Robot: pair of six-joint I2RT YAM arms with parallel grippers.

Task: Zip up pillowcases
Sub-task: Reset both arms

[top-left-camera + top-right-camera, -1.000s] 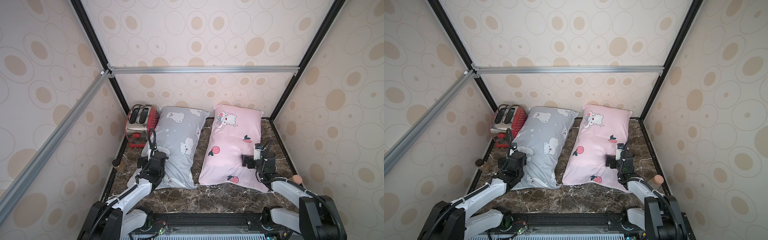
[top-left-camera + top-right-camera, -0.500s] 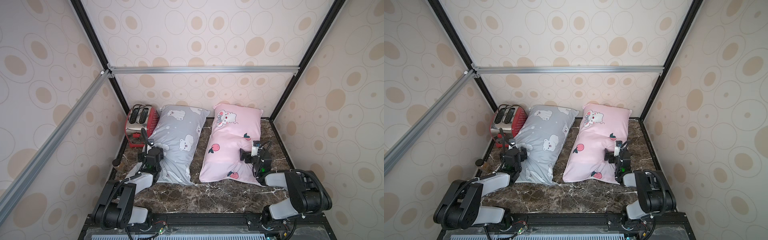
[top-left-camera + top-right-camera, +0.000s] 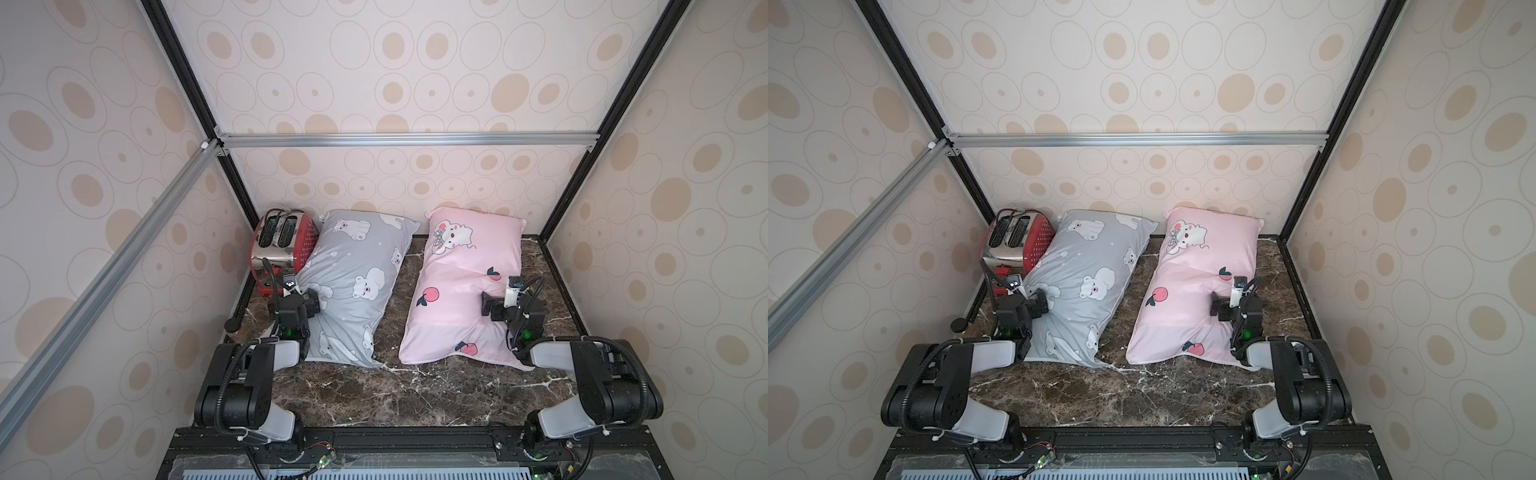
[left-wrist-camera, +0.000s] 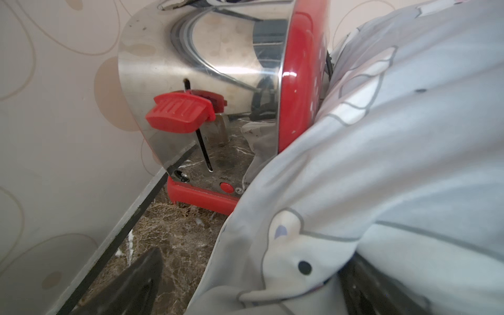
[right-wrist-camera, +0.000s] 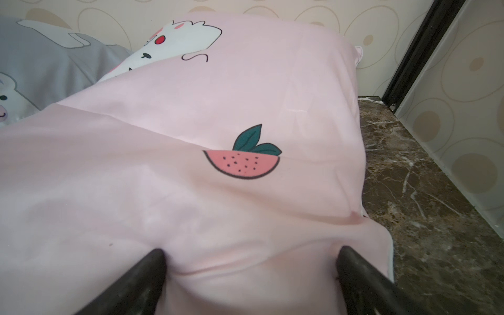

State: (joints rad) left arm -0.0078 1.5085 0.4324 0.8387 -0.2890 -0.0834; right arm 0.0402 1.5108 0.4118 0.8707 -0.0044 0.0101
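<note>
Two pillowcases lie side by side on the marble table. The grey pillowcase point(image 3: 357, 266) point(image 3: 1092, 266) point(image 4: 381, 163) with polar bears leans against the toaster. The pink pillowcase point(image 3: 465, 266) point(image 3: 1192, 286) point(image 5: 218, 109) with peaches lies to its right. My left gripper point(image 3: 295, 301) point(image 3: 1025, 301) point(image 4: 255, 257) stands open, astride the grey case's left edge. One finger is over the table, the other is sunk in the fabric. My right gripper point(image 3: 505, 305) point(image 3: 1235, 305) point(image 5: 252, 252) is open and pressed onto the pink case near its right edge. No zipper shows.
A red and steel toaster point(image 3: 282, 245) point(image 3: 1017, 241) point(image 4: 218, 95) stands in the back left corner, touching the grey case. A small black knob point(image 3: 233, 325) lies by the left wall. Patterned walls close in three sides. Bare marble point(image 3: 415, 395) lies between pillows and arm bases.
Both arms have folded up at the elbows and both grippers have shifted towards the back wall. The two pillowcases have slid slightly back. Both grippers stayed open.
</note>
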